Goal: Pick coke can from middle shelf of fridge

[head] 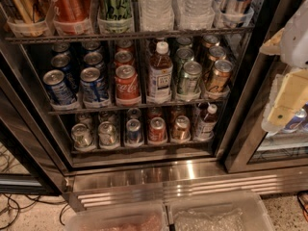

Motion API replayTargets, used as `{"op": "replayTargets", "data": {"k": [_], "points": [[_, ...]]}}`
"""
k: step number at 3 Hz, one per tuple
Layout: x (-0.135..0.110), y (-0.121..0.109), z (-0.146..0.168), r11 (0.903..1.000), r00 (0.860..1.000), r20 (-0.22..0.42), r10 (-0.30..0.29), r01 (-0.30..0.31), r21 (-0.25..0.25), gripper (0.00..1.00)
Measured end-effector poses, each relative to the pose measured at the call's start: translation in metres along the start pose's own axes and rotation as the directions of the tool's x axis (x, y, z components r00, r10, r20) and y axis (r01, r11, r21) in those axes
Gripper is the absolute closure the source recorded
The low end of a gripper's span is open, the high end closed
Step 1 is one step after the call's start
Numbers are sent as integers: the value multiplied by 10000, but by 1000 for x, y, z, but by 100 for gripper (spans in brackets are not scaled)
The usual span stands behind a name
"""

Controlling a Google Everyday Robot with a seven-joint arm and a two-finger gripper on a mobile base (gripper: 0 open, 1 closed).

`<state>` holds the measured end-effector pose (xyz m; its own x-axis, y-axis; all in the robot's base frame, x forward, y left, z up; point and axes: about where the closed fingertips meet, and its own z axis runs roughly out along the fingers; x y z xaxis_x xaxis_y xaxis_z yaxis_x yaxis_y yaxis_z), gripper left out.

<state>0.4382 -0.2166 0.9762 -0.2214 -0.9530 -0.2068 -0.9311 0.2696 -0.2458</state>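
Camera view: coke can [127, 84] at front of middle shelf [134, 106] in fridge [144, 176], between blue can [94, 85] and bottle [160, 73]. Gripper [281, 73] far right, outside, spread apart, empty. Swing left, enter level, straddle without nudging neighbours.

Jaws at right edge of view, over the dark frame of the large drinks fridge [245, 81]: white shell, cream-yellow parts.
Left of jaws, dark wire middle shelf [144, 105]:
- short red aluminium coke can [126, 84], white script, silver lid
- short blue cans with silver lids [57, 86], farthest from jaws
- brown bottle with white cap and white label [160, 71]
- short green can [189, 77]
- short copper can [219, 75], nearest jaws

Up-left of jaws: tall orange-red can [67, 4], tall green-and-white can [114, 4].
Below-left of jaws: shiny stainless-steel base [144, 174], ribbed with horizontal lines.
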Motion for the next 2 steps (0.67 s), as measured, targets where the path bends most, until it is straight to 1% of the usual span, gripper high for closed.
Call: {"op": "replayTargets", "data": {"k": [1,2], "points": [[0,0,0,10000,10000,1,0,0,1,0],[-7,3,4,10000,9997,225,84,-84,21,0]]}}
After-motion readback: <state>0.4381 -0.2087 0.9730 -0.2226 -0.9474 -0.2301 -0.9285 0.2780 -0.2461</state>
